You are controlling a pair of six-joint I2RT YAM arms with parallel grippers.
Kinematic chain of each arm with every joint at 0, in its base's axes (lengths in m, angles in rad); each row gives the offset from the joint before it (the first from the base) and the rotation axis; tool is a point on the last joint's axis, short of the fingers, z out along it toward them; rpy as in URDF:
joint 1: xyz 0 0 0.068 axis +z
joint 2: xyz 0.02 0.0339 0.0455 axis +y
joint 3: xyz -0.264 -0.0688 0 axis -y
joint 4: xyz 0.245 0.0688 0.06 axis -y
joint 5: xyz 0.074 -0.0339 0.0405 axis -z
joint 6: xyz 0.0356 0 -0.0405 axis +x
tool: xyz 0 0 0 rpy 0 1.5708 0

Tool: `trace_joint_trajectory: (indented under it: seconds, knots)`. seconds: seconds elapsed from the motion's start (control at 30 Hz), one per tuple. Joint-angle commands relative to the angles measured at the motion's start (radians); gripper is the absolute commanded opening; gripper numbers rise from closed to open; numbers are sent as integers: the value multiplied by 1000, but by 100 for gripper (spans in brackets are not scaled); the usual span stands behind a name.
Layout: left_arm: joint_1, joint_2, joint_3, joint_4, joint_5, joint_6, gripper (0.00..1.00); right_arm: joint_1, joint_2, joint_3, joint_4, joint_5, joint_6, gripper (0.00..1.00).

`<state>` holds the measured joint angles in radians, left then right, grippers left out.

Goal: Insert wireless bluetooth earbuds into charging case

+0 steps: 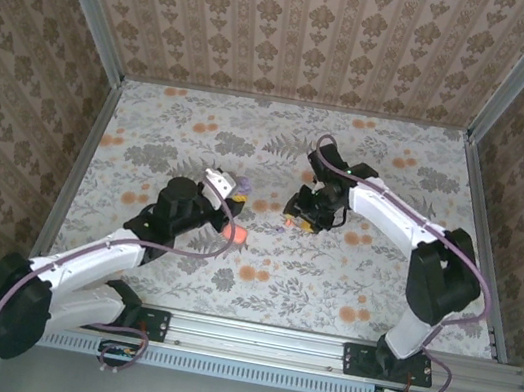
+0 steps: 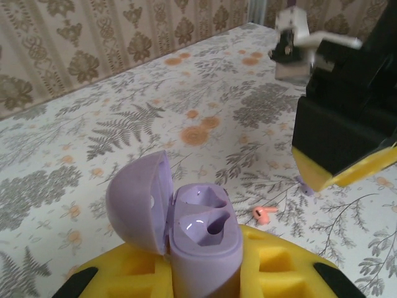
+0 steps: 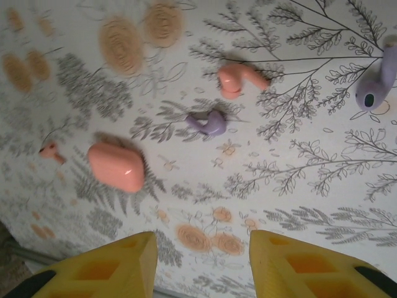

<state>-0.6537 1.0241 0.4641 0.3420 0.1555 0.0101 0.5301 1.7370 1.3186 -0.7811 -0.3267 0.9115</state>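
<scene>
Left tool [image 2: 201,276] is clamped on a lilac plastic earbud case [image 2: 198,233]. Its yellow fingers [image 2: 273,264] press either side of the base, and the domed lid stands swung open to the left over two moulded wells (glossy inside). Right tool [image 3: 201,261] hangs above the floral-printed surface [image 3: 298,186] with its yellow tips parted and nothing between them.

The coral-pink rounded-square plastic charging case [image 3: 116,166] lies shut on the surface, smooth and faintly shiny, and in the top view it sits just beside the left arm's wrist. A tiny coral-pink earbud [image 3: 239,79] lies well apart from it, past a small lilac earbud [image 3: 208,123]. A second coral-pink earbud [image 3: 51,151] lies near the case's other side (blurred, so its shape is unclear). Another lilac earbud [image 3: 375,87] rests near the right wrist view's edge.

From above, the left arm stretches forward and to the right from its base, ending well above the surface. The right arm rises to a dark elbow, then reaches left toward the middle, its tool pointing down.
</scene>
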Motion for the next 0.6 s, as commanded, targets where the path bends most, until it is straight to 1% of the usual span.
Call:
trace_joint_trajectory:
  seconds: [0.0, 0.27, 0.57]
  knots:
    - [31, -47, -23, -42, -29, -31, 15, 22, 68, 16, 12, 16, 114, 44]
    - [71, -125, -51, -83, -40, -51, 15, 47, 205, 67, 39, 6, 145, 44]
    - [104, -139, -65, -88, -29, -47, 15, 52, 306, 139, 36, 15, 143, 42]
